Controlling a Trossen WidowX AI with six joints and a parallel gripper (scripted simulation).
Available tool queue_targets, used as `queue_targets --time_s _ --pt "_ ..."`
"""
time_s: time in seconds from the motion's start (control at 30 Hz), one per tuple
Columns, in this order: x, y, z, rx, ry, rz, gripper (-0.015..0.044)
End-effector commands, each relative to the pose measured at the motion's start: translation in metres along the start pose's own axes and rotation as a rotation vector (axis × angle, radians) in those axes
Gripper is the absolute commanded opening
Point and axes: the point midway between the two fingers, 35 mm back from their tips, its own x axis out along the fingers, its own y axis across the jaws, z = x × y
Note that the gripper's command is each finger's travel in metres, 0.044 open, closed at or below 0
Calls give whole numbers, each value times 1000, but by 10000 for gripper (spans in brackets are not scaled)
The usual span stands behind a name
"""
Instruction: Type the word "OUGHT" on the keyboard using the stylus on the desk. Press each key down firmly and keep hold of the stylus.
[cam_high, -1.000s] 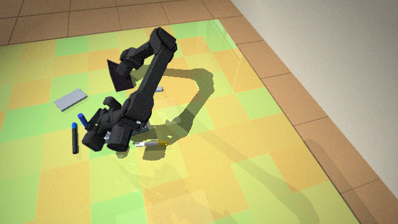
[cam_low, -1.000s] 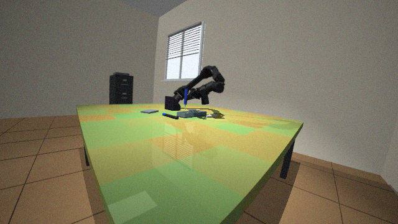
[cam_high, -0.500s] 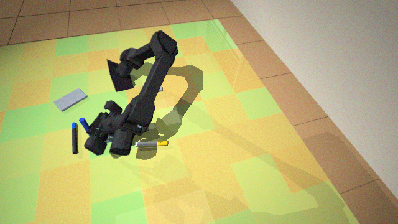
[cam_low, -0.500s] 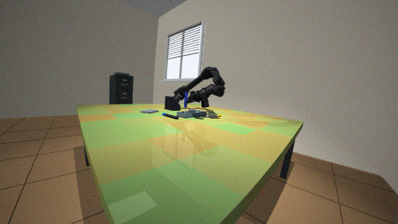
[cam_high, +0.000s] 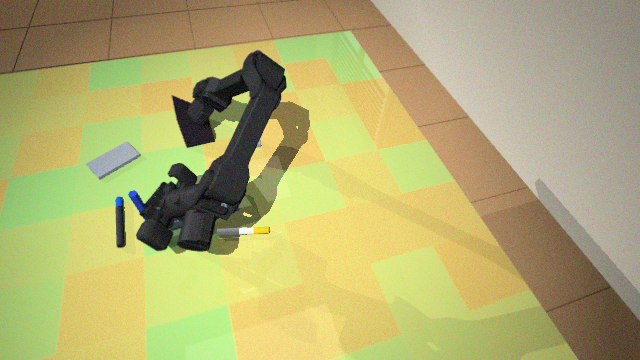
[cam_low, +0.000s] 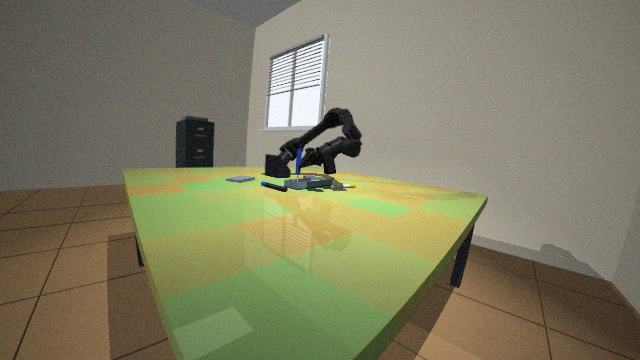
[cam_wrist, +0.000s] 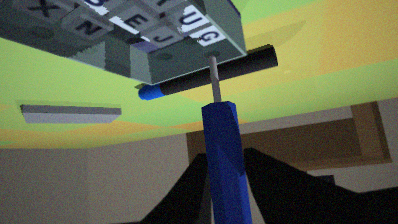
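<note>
My gripper (cam_wrist: 225, 159) is shut on the blue stylus (cam_high: 134, 197) (cam_low: 298, 161) (cam_wrist: 223, 130), whose thin grey tip points at the keyboard. The keyboard (cam_low: 295, 184) (cam_wrist: 112, 59) is a grey-green box with lettered keys; in the top view the arm hides most of it. In the wrist view the G key (cam_wrist: 209, 35) and the U key (cam_wrist: 191, 18) are near its right end, with J, E, N and X to the left. The stylus tip appears over the casing edge just below G; whether it touches anything cannot be told.
A black marker with a blue cap (cam_high: 120, 225) (cam_low: 277, 188) (cam_wrist: 185, 81) lies beside the keyboard. A grey, white and yellow marker (cam_high: 246, 231) (cam_low: 350, 186) lies on its other side. A flat grey slab (cam_high: 113, 160) (cam_low: 240, 178) (cam_wrist: 72, 116) lies farther off.
</note>
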Motion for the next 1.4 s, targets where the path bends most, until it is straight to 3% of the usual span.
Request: queue_targets --time_s 0.0,1.37 --pt "1 0 3 4 -3 0 81" --pt "8 0 15 4 -3 0 81"
